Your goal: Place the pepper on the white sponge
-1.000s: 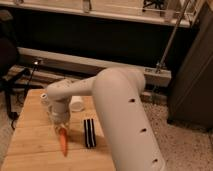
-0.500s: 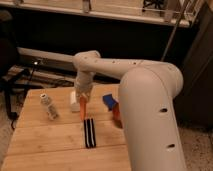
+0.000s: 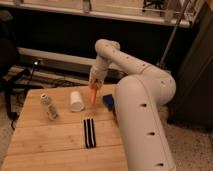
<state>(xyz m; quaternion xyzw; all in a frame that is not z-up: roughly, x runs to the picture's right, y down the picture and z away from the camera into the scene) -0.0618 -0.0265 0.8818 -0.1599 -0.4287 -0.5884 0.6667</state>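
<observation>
A: What takes up most of the view?
B: The white arm (image 3: 145, 100), reaching in from the right over the wooden desk (image 3: 45, 145).
A: And on the desk?
B: A black-and-white striped strip (image 3: 89, 132) lies near the middle. Behind it is the white sponge (image 3: 76, 101), with a small clear bottle (image 3: 49, 106) to its left and a blue object (image 3: 108, 101) beside the arm.
A: The tool?
B: The tool (image 3: 94, 86) hangs over the far side of the desk, clamped on the pepper (image 3: 93, 96) — orange, tip pointing down, just right of the white sponge and apart from it. The tip does not touch the wood.
</observation>
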